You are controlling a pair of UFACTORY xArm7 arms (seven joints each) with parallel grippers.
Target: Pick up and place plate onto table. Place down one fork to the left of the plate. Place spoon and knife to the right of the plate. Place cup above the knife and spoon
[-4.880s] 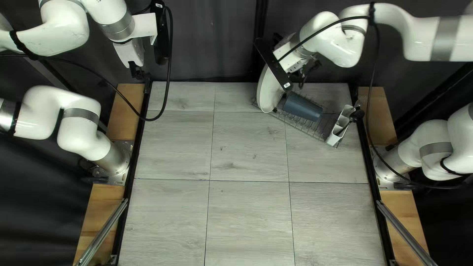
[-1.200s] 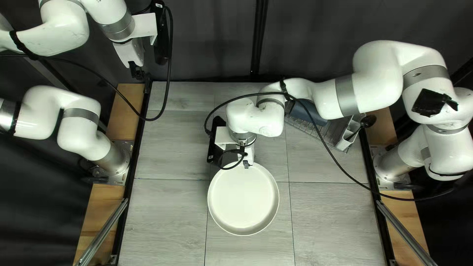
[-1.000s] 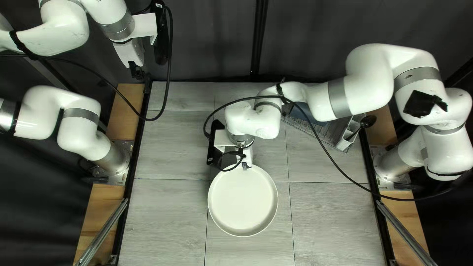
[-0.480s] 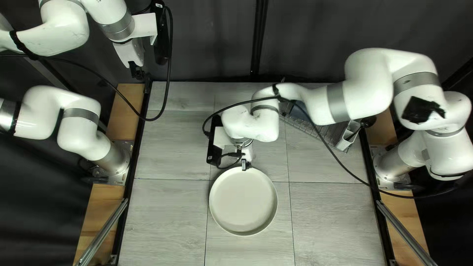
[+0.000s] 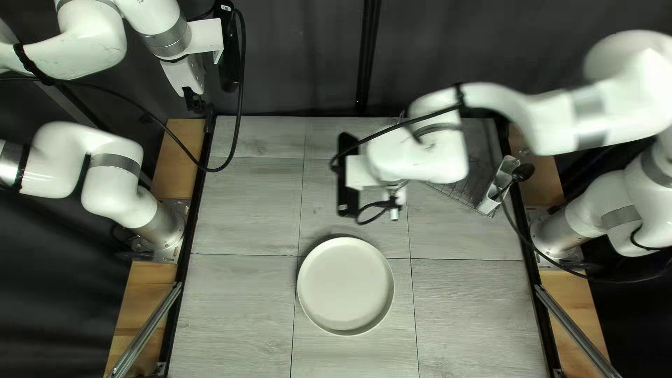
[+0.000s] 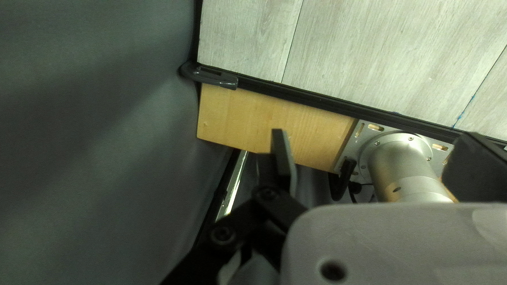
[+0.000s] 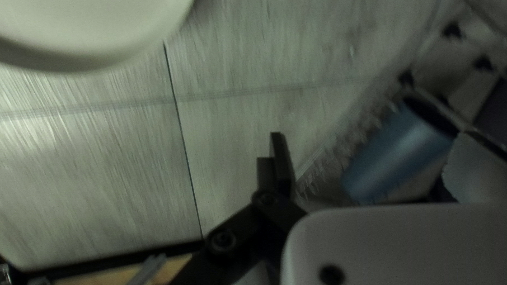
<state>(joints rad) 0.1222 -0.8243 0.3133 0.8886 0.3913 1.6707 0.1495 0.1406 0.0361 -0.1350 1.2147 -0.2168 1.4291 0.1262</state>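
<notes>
Grey table point(image 5: 245, 315), dark curtain point(image 5: 301, 56) behind

- The plate point(image 5: 346, 285) is round and off-white, with a smooth face and a low raised rim. I see it lying flat and face up on the table, in the lower middle of the top left view.
- The cup point(image 7: 396, 150) is blue and plain, lying on its side in the wire rack.
- The spoon point(image 5: 523, 172), dark with a rounded head, leans head-up from the white holder, right of centre in the top left view.
</notes>
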